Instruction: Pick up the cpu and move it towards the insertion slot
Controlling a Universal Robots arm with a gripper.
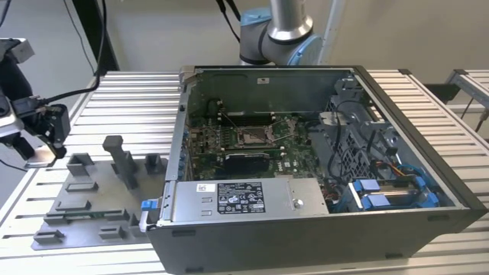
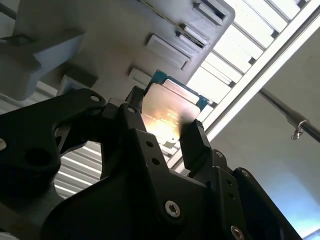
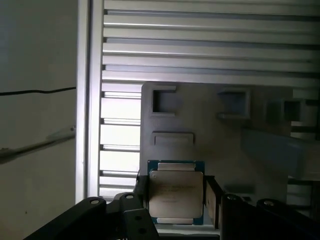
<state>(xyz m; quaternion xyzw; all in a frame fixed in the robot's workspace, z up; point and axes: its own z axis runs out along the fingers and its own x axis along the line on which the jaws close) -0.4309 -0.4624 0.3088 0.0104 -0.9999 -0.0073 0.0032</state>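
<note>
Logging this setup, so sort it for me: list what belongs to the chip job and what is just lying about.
Belongs to the job: chip, clamped in the hand; socket, in the open computer case.
Just lying about: grey tray with its blocks; power supply; blue drive brackets; slatted table.

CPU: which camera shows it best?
First wrist view: the cpu faces it squarely, held in the gripper. Second wrist view sees it aslant, partly covered. In the exterior view it is too small to tell.
</note>
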